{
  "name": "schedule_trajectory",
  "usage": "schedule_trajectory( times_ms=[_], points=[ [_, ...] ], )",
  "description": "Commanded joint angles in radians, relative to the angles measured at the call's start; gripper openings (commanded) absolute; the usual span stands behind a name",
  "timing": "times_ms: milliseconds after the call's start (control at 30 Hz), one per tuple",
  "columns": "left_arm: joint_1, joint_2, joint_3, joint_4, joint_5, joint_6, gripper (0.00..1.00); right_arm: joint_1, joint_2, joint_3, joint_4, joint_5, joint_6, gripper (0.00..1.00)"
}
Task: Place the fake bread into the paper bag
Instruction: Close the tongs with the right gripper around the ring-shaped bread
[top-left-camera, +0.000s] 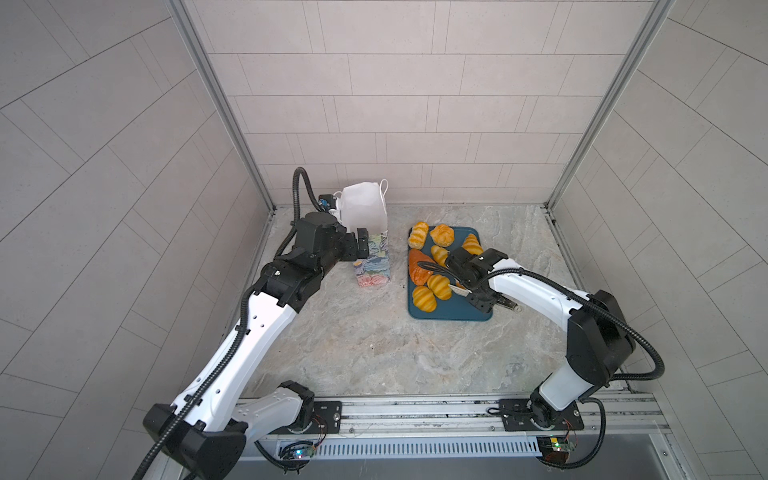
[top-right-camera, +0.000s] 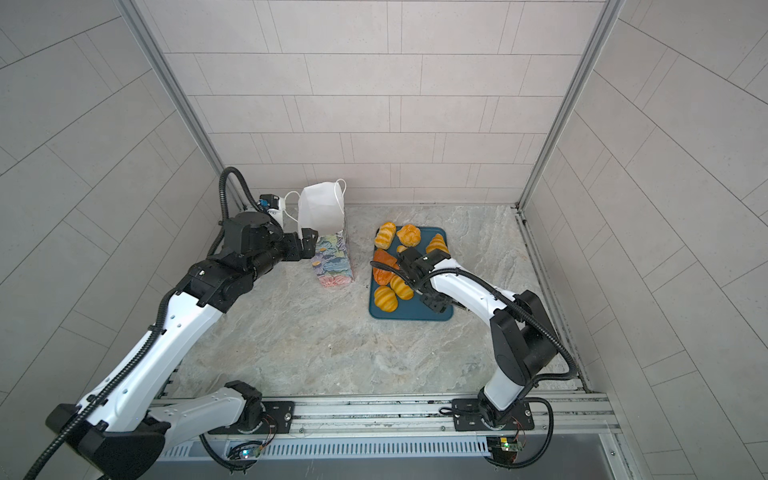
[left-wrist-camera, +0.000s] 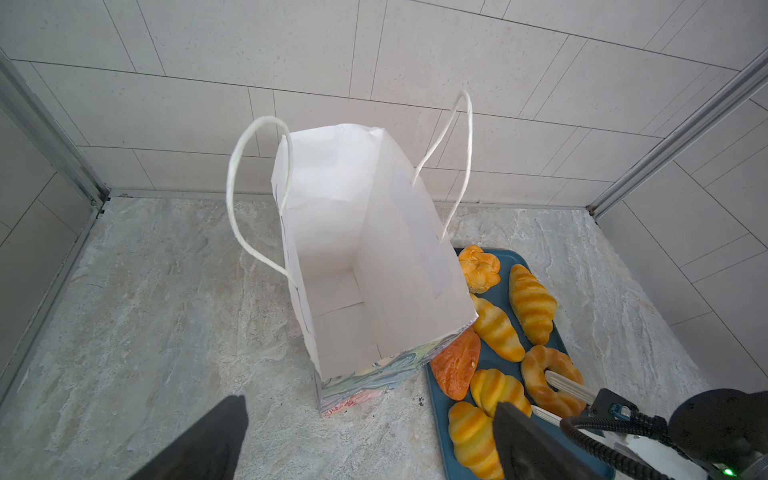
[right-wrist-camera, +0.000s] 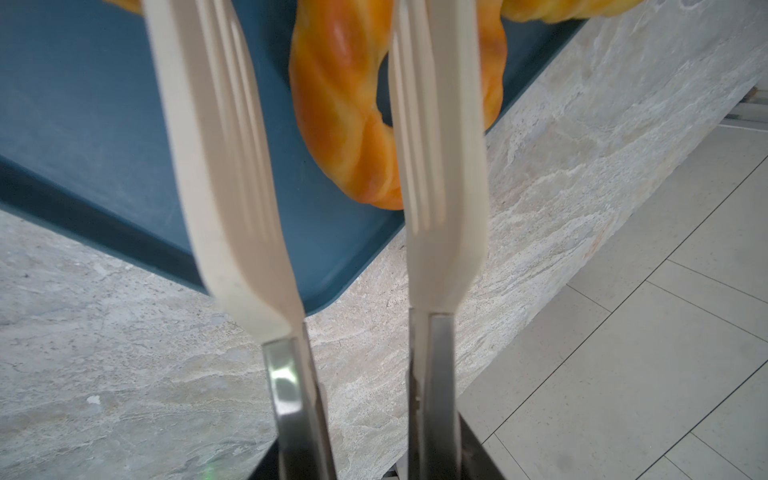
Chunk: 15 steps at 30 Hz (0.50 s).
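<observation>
On the right gripper (top-left-camera: 483, 301), fingers (right-wrist-camera: 473, 461) pinched on the metal handles of a pair of tongs (right-wrist-camera: 232, 187). Little of those fingers on show in the right wrist view (only dark edges at the frame's border). Past the handles, two white ribbed blades held apart, reaching low over the tray (top-left-camera: 453, 313). Between the blades, one side of the ring doughnut (right-wrist-camera: 332, 104); touching or not, cannot tell through the blur.

On the left gripper (top-left-camera: 363, 242), fingers (left-wrist-camera: 208, 440) spread wide, gripping nothing. Poised just beside the bag (top-left-camera: 365, 208), by its open mouth on the side away from the tray; contact not clear from any view.

Outward from there: bag upright on the table (top-left-camera: 374, 353), white lining and folded bottom showing in the left wrist view, cord handles standing up at both sides. Just beside it, the teal tray with the bread (top-left-camera: 424, 300) lying on it: striped croissants and rolls, a round bun, a darker orange piece next to the bag's foot, and the doughnut, hidden under the right arm in both top views.
</observation>
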Motion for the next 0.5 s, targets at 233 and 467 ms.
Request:
schedule_trajectory(
  times_ms=[233,467],
  points=[
    [0.006,-0.025,-0.024,-0.001,0.007,-0.016,1.00,-0.012,-0.086,-0.011,-0.040,0.001,0.027,0.47],
    [0.009,-0.027,-0.039,0.005,0.012,-0.015,1.00,-0.014,-0.097,-0.030,-0.035,0.002,0.037,0.46]
  ],
)
